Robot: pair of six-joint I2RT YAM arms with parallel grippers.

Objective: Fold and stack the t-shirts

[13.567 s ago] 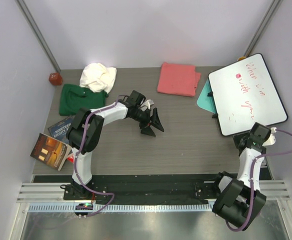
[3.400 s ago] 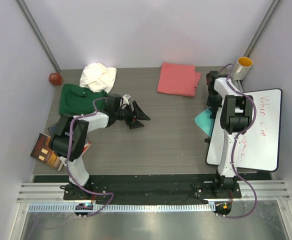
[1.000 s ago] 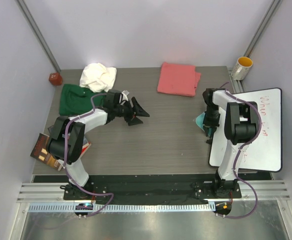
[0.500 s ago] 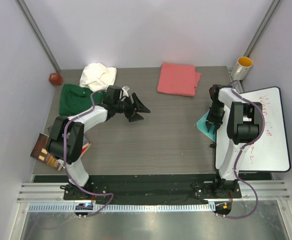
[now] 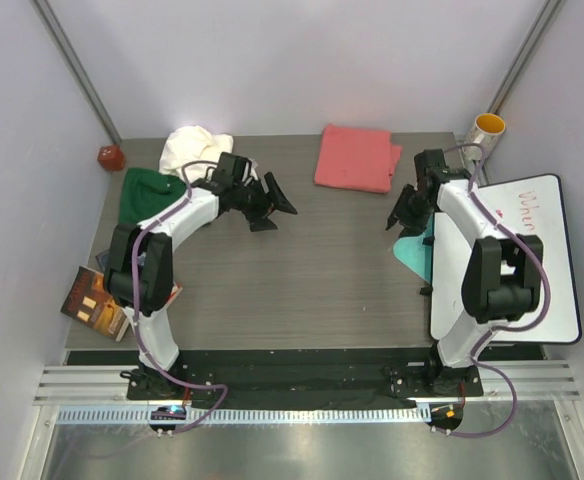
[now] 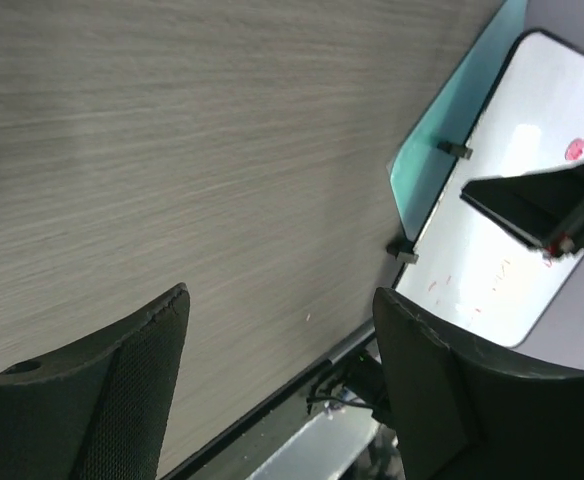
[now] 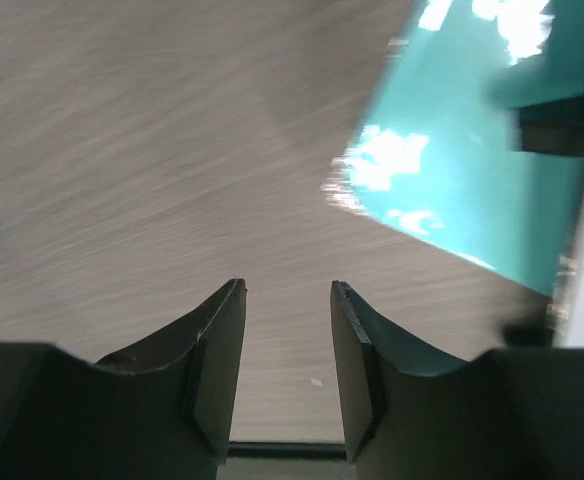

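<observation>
Three t-shirts lie along the back of the table: a crumpled white one, a dark green one just in front of it, and a folded coral-pink one at the back centre. My left gripper hovers over bare table right of the green shirt, jaws wide open and empty. My right gripper hangs below the pink shirt's right corner, beside the teal sheet, open with nothing between its fingers.
A whiteboard overhangs the table's right edge, with the teal sheet tucked under it. A yellow-lined mug stands at the back right corner. Books lie at the front left, and a small red object at the back left.
My left gripper has drifted toward the back and opened wider. My right gripper has left the teal sheet, moved back and left, and opened.
</observation>
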